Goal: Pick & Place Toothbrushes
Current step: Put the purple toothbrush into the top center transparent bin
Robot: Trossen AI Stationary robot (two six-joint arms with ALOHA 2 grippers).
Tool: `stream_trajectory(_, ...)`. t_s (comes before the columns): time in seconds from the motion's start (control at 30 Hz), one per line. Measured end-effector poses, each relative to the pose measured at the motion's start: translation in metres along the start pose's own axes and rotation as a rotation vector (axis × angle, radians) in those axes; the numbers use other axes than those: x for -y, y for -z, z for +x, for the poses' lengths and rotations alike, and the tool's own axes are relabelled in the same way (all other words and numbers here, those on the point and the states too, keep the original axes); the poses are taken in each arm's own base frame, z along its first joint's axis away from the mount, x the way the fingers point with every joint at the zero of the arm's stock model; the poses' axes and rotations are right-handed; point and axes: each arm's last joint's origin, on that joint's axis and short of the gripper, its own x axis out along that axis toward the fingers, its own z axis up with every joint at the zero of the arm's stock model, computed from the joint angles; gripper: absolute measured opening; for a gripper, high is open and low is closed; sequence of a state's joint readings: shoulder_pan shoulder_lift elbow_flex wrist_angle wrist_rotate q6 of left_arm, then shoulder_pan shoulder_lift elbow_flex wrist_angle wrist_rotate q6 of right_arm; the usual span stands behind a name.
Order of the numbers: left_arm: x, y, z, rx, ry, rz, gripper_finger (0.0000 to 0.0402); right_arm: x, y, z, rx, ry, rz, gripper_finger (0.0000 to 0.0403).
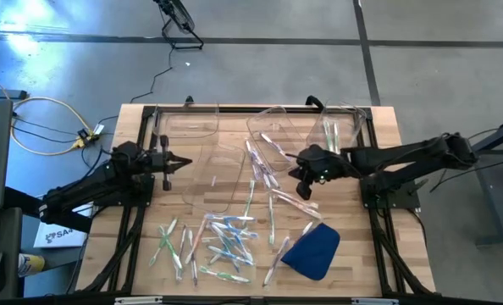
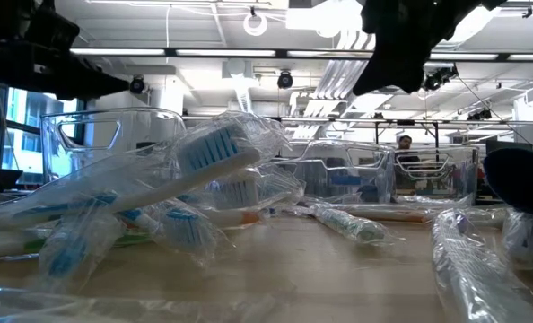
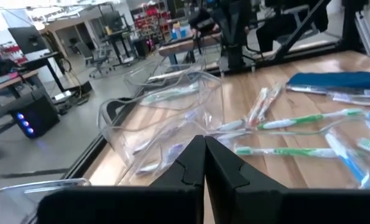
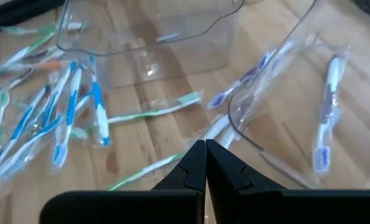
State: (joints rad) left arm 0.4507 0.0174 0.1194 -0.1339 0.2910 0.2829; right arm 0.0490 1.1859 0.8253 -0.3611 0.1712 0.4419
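Many wrapped toothbrushes lie loose on the wooden table's near half; they also show close up in the low view and in the right wrist view. More toothbrushes lie in and around the clear bins at the far side, and purple ones lie beside a bin wall. My left gripper hovers shut and level at the table's left, holding nothing. My right gripper is shut and slants down above the table's middle, over a green toothbrush, also holding nothing.
Several clear plastic bins stand along the far half: one far left, one in the middle, a tipped one and one far right with brushes inside. A blue cloth lies near right.
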Motion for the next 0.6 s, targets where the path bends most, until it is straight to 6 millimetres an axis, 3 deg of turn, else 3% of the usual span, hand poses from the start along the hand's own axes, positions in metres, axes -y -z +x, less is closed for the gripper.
stream_trajectory(0.23, 0.0002, 0.0020, 0.0020, 0.037, -0.003, 0.010, 0.0000, -0.0027, 0.0017, 0.0078, -0.029, -0.035, -0.004, 0.0002)
stream_trajectory(0.4, -0.0044, 0.0010, 0.0016, 0.018, -0.149, 0.034, 0.0000, -0.0049, -0.0031, 0.0078, 0.020, -0.058, -0.009, 0.0002)
stream_trajectory(0.6, -0.0076, -0.0040, 0.0043, 0.056, -0.188, 0.046, 0.0000, -0.0065, -0.0069, 0.0076, 0.061, -0.073, -0.067, 0.0002)
